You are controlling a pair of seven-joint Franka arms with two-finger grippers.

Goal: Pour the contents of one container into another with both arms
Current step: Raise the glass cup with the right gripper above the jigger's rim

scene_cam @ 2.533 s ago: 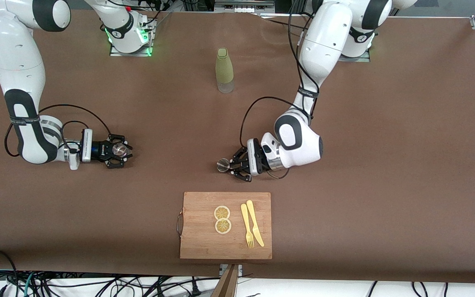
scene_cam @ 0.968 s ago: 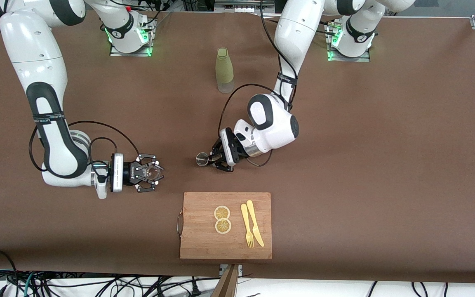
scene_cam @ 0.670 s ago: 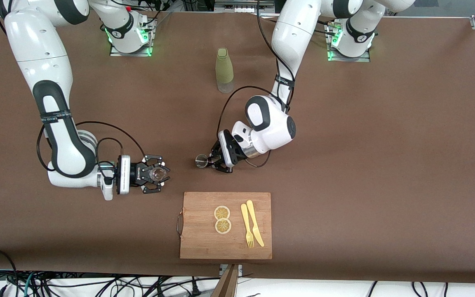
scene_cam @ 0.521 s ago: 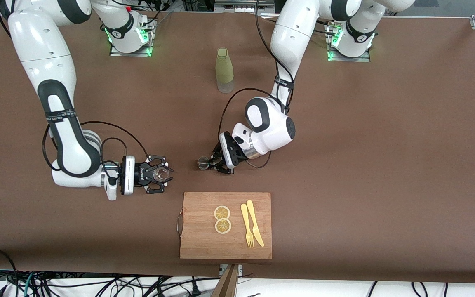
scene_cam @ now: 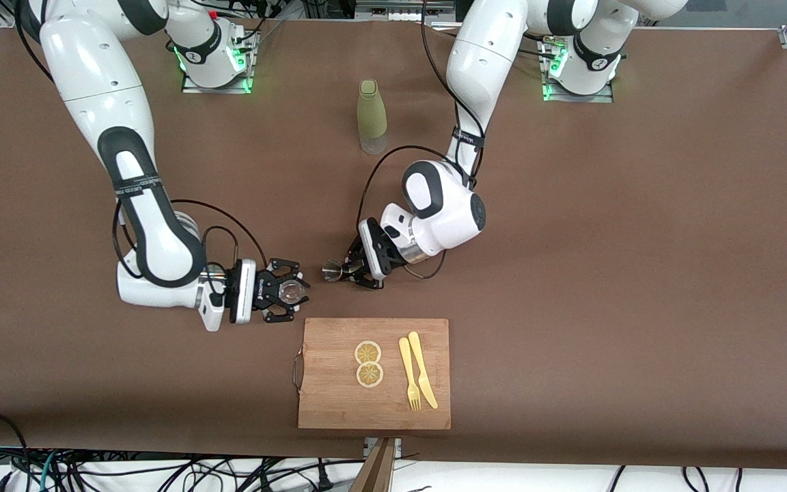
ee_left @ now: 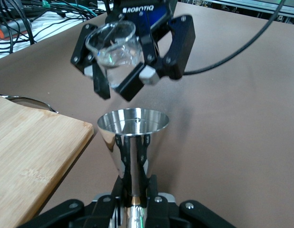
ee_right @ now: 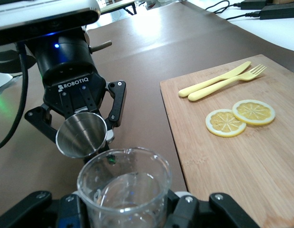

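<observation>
My right gripper (scene_cam: pixel 289 293) is shut on the tiny clear glass cup (scene_cam: pixel 292 292), held upright over the bare table beside the cutting board's handle corner. In the right wrist view the cup (ee_right: pixel 124 190) fills the foreground between my right gripper's (ee_right: pixel 125 211) fingers. My left gripper (scene_cam: pixel 347 268) is shut on the waist of the steel jigger (scene_cam: pixel 331 271), a short gap from the cup. The left wrist view shows the jigger (ee_left: pixel 132 135) upright in my left gripper (ee_left: pixel 133 152), its open cone just under the cup (ee_left: pixel 113 52) in the right gripper (ee_left: pixel 137 71).
A wooden cutting board (scene_cam: pixel 328 396) lies nearer the front camera than both grippers, with two lemon slices (scene_cam: pixel 368 363) and a yellow fork and knife (scene_cam: pixel 415 370) on it. A tall olive-green bottle (scene_cam: pixel 372 116) stands between the arm bases.
The right arm has carried the cup toward the table's middle, closing on the jigger. The left gripper with the jigger has shifted only slightly toward it.
</observation>
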